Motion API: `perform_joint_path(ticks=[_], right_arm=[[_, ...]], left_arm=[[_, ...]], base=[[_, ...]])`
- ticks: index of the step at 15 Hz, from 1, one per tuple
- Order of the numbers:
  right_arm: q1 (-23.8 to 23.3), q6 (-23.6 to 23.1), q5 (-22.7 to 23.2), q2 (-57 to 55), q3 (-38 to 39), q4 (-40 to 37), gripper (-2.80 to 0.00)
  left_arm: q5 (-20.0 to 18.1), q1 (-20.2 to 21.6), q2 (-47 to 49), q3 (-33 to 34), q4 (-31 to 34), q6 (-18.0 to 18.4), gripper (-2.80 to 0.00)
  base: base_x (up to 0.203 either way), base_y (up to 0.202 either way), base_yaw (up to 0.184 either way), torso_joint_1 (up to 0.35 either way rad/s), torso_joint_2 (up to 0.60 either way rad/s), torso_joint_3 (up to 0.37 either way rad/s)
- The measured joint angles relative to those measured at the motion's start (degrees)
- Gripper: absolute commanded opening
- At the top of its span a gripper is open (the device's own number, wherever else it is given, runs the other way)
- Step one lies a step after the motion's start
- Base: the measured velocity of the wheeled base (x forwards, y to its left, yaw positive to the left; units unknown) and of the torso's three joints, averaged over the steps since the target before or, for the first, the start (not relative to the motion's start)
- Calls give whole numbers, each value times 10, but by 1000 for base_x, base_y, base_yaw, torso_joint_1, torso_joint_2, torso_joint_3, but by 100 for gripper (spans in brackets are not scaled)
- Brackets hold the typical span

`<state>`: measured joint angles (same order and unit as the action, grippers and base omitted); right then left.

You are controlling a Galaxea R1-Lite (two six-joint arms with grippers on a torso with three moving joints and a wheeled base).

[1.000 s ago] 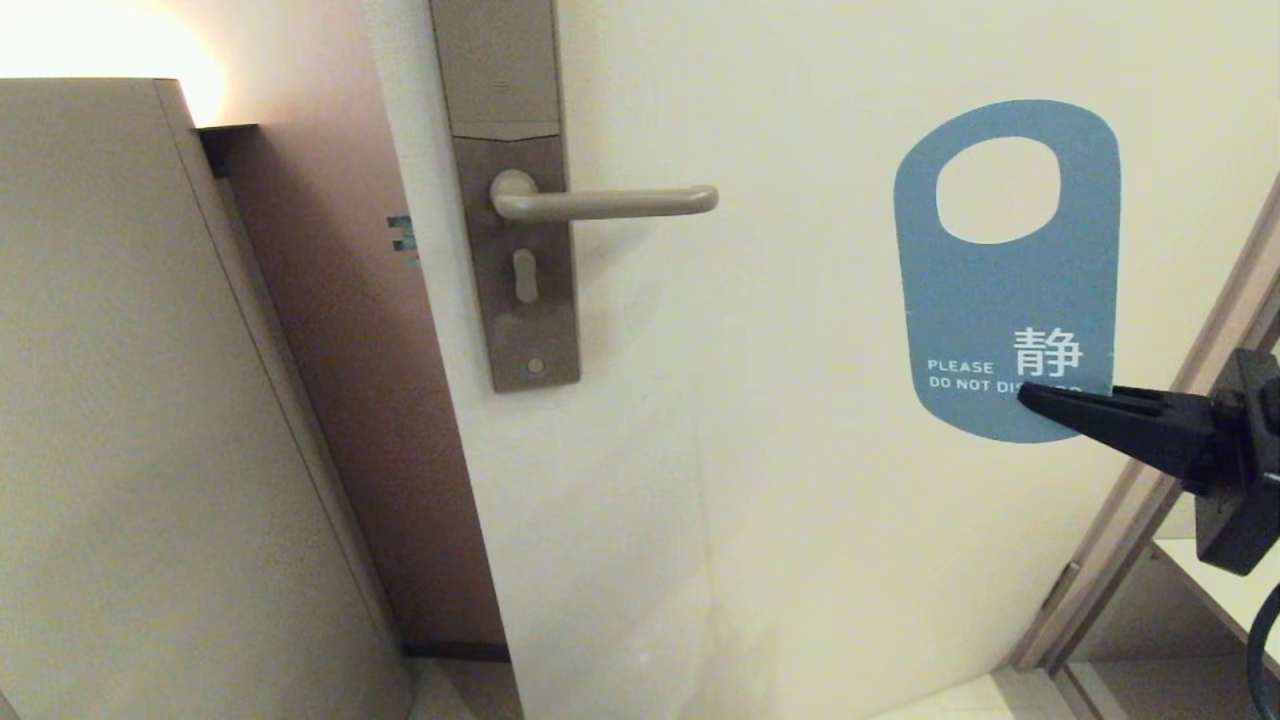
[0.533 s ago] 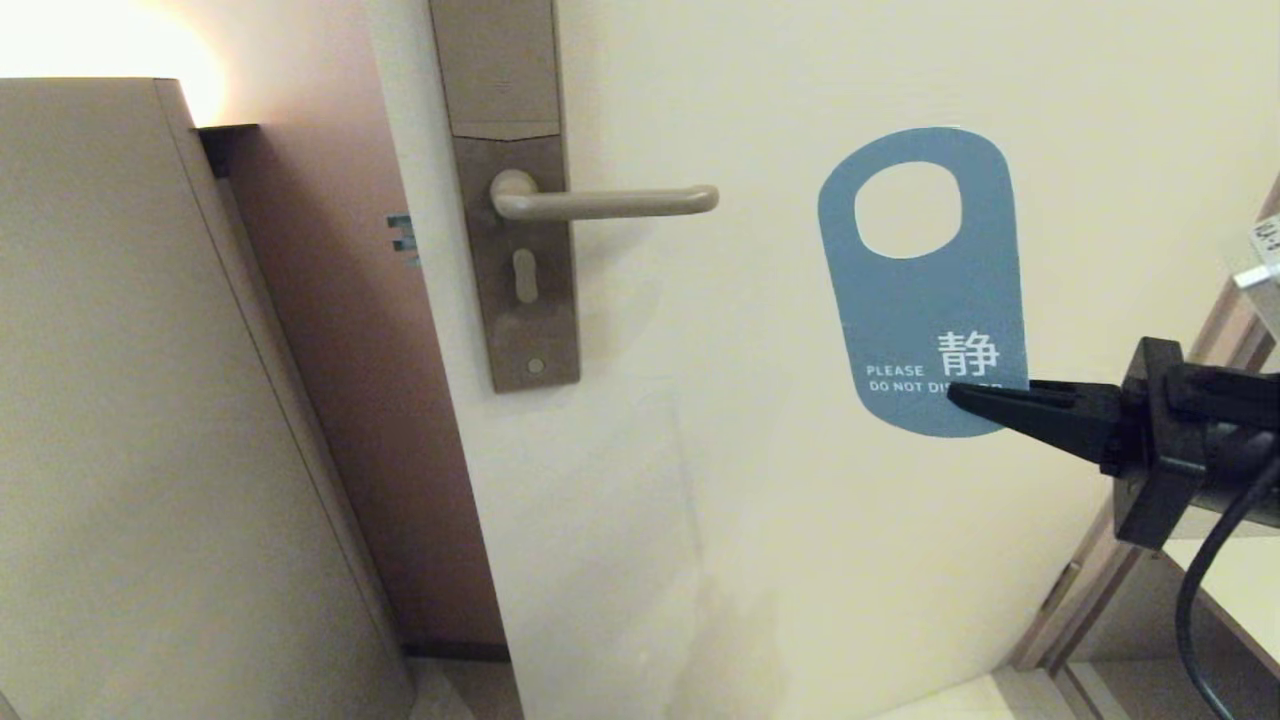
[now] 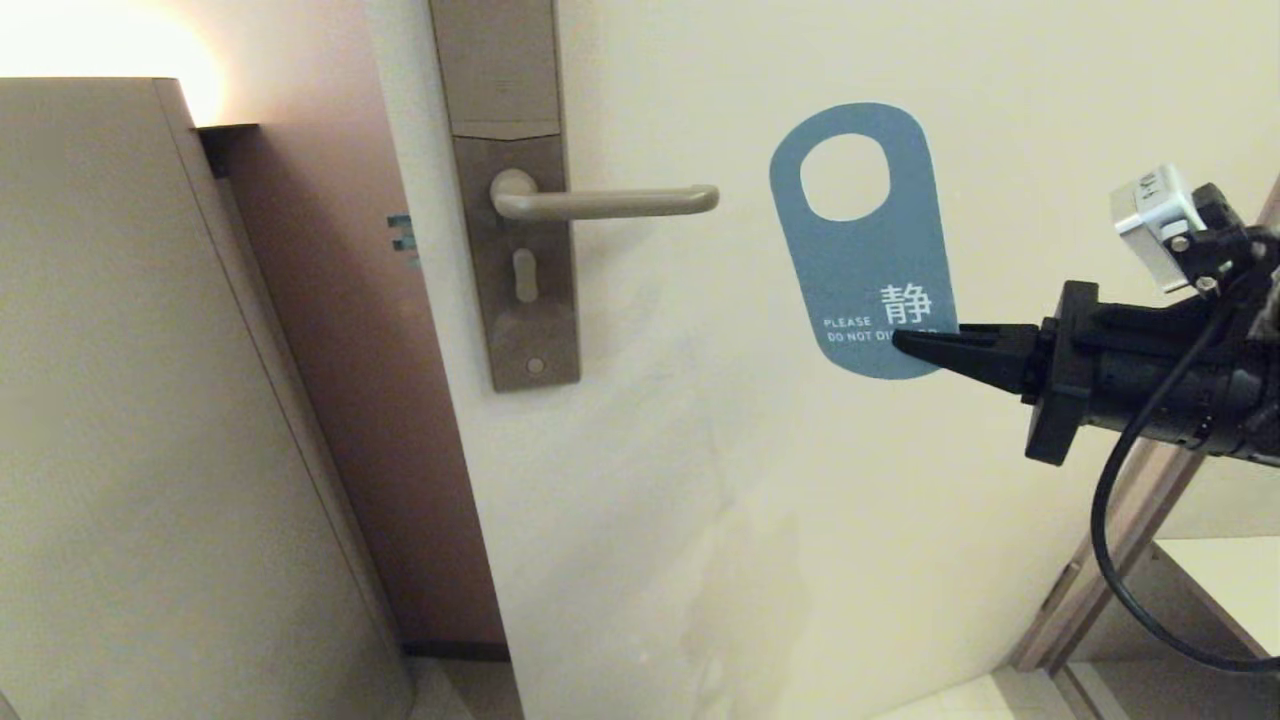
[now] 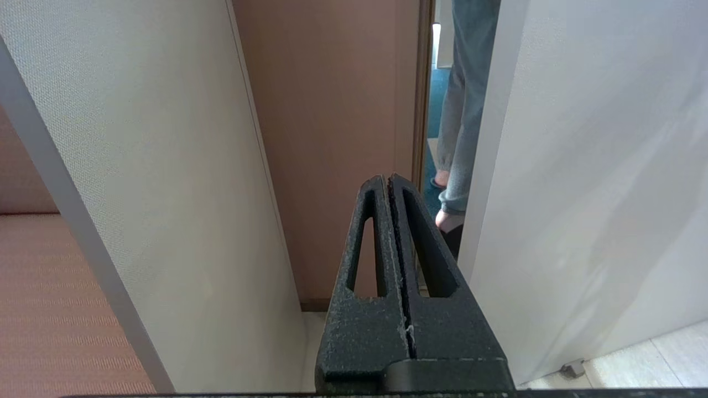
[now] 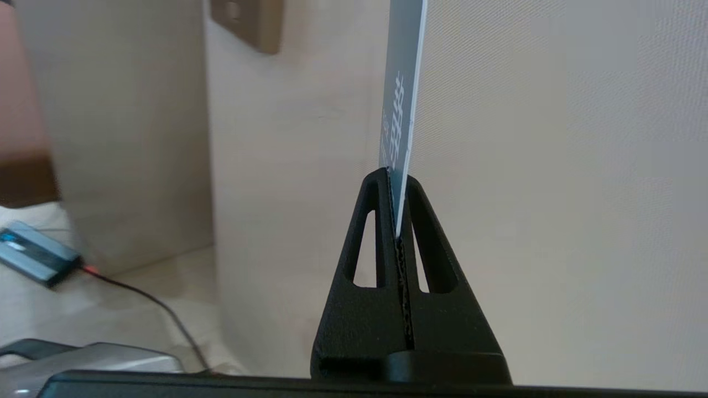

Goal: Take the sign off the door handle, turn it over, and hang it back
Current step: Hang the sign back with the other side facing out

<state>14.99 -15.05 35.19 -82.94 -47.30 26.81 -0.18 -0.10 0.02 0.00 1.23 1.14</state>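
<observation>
Sign nearer handle, in right end effector

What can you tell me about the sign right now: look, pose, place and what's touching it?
The sign is a flat, thin, card-like hanger with rounded ends and a rounded hole near its top. The face toward the head camera is blue, with white "PLEASE DO NOT DI..." lettering and a Chinese character; the rest is hidden. It stands roughly upright, slightly tilted, in front of the door, off the door handle and to that handle's right. The right gripper is shut on its lower edge; nothing else visibly touches it.
</observation>
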Motion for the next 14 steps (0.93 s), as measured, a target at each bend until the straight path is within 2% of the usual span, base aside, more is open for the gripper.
perform_joint_path(ticks=[6, 14], right_arm=[[7, -18, -1, -54, -61, 1, -280], [58, -18, -1, -78, -86, 1, -280]], left_arm=[[0, 0, 0, 0, 0, 0, -280], [0, 0, 0, 0, 0, 0, -280]], base=[[0, 0, 0, 0, 0, 0], [0, 0, 0, 0, 0, 0]])
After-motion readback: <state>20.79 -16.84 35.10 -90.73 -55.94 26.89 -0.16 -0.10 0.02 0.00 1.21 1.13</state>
